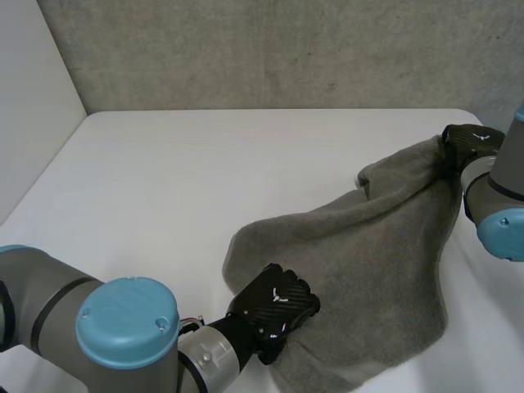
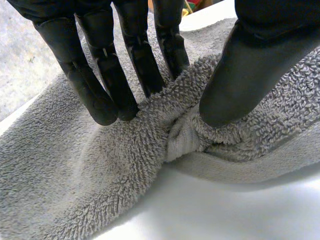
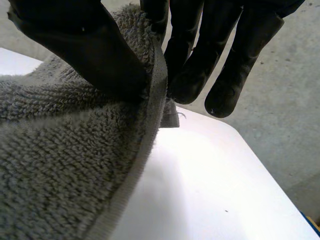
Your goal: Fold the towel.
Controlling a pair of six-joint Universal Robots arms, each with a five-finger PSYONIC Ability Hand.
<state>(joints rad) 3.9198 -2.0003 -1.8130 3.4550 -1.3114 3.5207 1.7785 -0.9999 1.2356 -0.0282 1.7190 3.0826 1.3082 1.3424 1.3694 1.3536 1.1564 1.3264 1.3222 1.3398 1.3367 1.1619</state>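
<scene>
Pinching towel (image 1: 368, 246) — left hand (image 1: 274, 311) near edge, right hand (image 1: 467, 146) (corner)

The head camera looked down from the near edge across the whole table (image 1: 164, 180). The wrist cameras sat close behind the left hand (image 2: 250, 65) and right hand (image 3: 85, 45), sharing the towel (image 1: 368, 262) with it.

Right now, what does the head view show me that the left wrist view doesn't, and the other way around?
Head view's extra: the whole grey towel lying rumpled across the white table, the right hand gripping its far corner, and both arms. Left wrist view's extra: the left hand up close, its fingers and thumb pinching a bunched edge, the hem puckered between them. Shared: the left hand on the towel's near edge, over the table.
</scene>
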